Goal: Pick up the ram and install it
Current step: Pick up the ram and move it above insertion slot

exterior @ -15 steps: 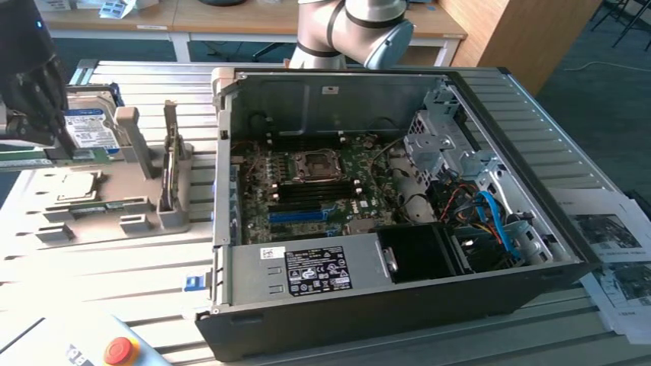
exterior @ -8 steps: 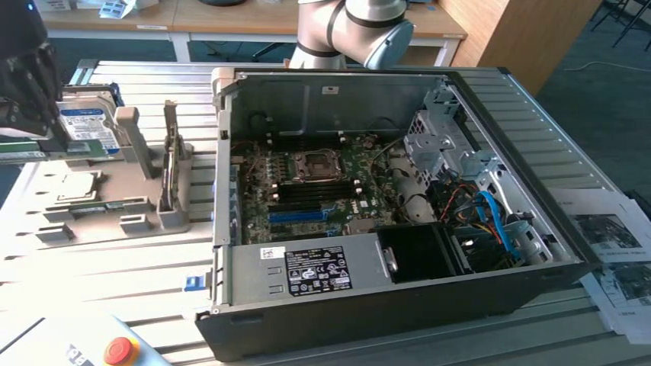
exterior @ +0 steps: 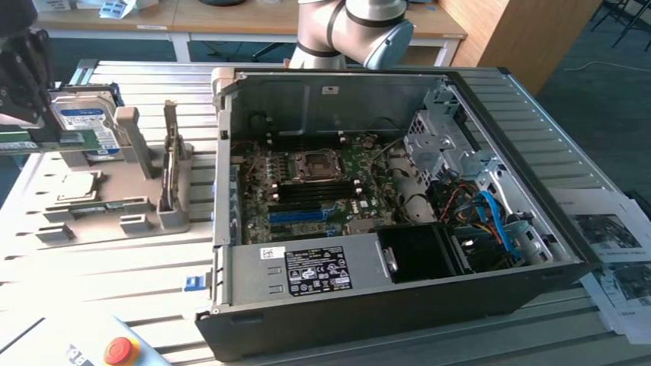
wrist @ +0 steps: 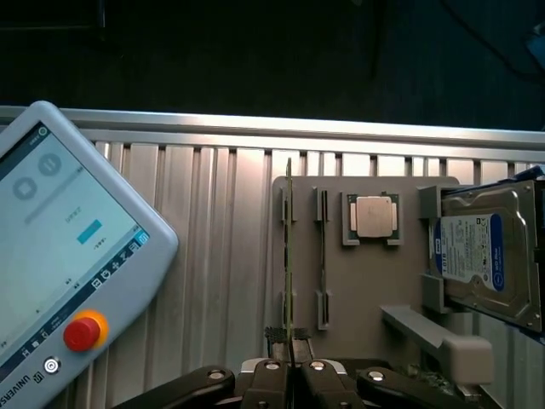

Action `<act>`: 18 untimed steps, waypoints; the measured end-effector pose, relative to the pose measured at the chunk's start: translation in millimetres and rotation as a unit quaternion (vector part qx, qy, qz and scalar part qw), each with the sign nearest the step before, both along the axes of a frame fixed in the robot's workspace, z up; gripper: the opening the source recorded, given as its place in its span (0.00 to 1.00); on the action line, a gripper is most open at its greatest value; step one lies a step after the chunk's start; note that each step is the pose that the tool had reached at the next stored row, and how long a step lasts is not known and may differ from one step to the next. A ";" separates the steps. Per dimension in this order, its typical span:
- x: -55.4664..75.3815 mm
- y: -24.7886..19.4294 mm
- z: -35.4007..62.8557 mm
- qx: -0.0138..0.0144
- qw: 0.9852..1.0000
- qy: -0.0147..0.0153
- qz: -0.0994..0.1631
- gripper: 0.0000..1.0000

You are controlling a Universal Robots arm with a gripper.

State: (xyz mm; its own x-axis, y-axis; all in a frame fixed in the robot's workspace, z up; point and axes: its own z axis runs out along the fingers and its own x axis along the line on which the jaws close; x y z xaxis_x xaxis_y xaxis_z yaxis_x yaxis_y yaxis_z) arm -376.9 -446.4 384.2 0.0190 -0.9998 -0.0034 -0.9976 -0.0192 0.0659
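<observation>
The ram (wrist: 289, 256) is a thin green board seen edge-on, running away from my gripper (wrist: 290, 368), whose fingers are shut around its middle. It hangs above the grey parts holder (wrist: 375, 290), over the holder's slots. In the exterior view my black gripper (exterior: 29, 122) is at the far left, above the holder (exterior: 112, 206), with the green ram (exterior: 26, 142) gripped beneath it. A second thin board (exterior: 171, 152) stands upright in a holder slot. The open computer case (exterior: 407, 305) shows its motherboard (exterior: 305, 191) with dark memory slots.
On the holder sit a silver hard drive (wrist: 481, 251) with a blue-white label and a square processor chip (wrist: 373, 216). A teach pendant (wrist: 60, 256) with a red stop button lies on the slatted table (wrist: 221, 256). Papers (exterior: 615, 244) lie at the exterior view's right.
</observation>
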 end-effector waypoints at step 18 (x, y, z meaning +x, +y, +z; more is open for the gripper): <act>0.3 0.3 29.6 -0.018 1.000 0.000 0.000 0.12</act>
State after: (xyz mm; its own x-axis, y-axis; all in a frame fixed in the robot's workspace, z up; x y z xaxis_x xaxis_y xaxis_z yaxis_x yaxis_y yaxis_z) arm -376.5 -446.1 413.7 0.0190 -0.9993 0.0328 -0.9977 -0.0168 0.0664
